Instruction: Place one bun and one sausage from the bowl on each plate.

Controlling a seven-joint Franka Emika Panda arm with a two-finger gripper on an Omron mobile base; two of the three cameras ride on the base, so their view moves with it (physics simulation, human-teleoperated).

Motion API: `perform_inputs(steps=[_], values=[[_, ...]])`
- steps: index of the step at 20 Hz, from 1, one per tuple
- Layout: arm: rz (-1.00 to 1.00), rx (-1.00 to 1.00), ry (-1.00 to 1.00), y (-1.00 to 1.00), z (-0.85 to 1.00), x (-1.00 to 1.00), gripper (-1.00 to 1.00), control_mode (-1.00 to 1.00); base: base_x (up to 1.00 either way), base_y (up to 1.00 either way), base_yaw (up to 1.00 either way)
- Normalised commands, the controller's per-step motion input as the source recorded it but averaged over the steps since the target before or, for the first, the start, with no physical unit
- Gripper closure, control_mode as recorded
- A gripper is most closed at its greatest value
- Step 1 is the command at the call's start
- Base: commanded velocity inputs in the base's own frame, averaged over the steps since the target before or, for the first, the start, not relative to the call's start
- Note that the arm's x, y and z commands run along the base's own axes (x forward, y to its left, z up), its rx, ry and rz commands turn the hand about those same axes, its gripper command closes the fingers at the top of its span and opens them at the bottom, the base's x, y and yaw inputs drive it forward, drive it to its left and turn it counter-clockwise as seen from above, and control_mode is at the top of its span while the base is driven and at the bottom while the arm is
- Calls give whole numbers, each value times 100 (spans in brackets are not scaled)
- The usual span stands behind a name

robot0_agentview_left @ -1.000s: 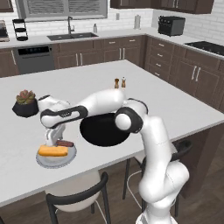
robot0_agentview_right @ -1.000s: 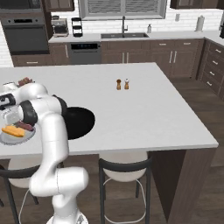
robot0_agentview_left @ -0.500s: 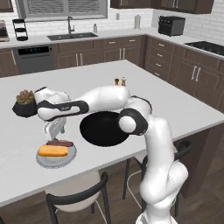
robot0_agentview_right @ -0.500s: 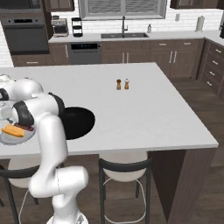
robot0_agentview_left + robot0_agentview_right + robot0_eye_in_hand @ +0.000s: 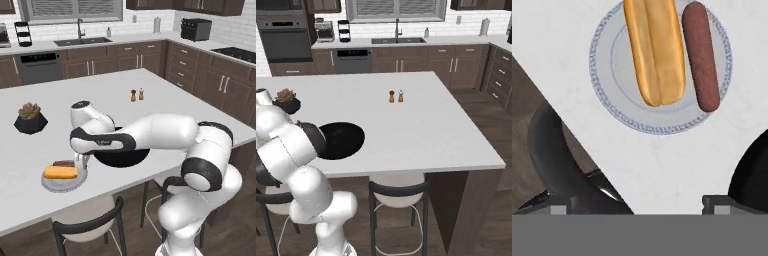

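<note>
A grey plate (image 5: 612, 100) near the counter's front edge carries a golden bun (image 5: 654, 50) and a brown sausage (image 5: 701, 62) lying side by side. In the left base view the same plate (image 5: 50, 186) shows the bun (image 5: 60, 172) in front of the sausage (image 5: 63, 163). My gripper (image 5: 81, 162) hangs just above the plate's right rim. It is open, and in the hand view nothing sits between the fingertips of the gripper (image 5: 637, 210). The wide black bowl (image 5: 122, 157) lies right of the plate, partly behind my arm. Nothing shows in the visible part of the bowl (image 5: 341, 140).
A black pot with a succulent (image 5: 31, 117) stands at the far left of the counter. Two small shakers (image 5: 137, 94) stand mid-counter toward the back. A dark stool (image 5: 557, 170) sits below the counter edge (image 5: 587, 145), close to the plate.
The jaws went from shut to wide open. The sausage now lies on the plate beside the bun, and the hand has lifted slightly off it.
</note>
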Motion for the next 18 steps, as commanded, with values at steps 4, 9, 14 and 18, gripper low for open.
perform_inputs(steps=[4, 9, 14, 18], values=[[0, 30, -46, -100, 57, -100, -100, -100, 0, 0, 0], [0, 32, -61, -100, 92, -100, -100, -100, 0, 0, 0], [0, 39, -54, -100, 95, -100, -100, -100, 0, 0, 0], [-3, 40, -58, -95, 83, -96, -100, -100, 0, 0, 0]])
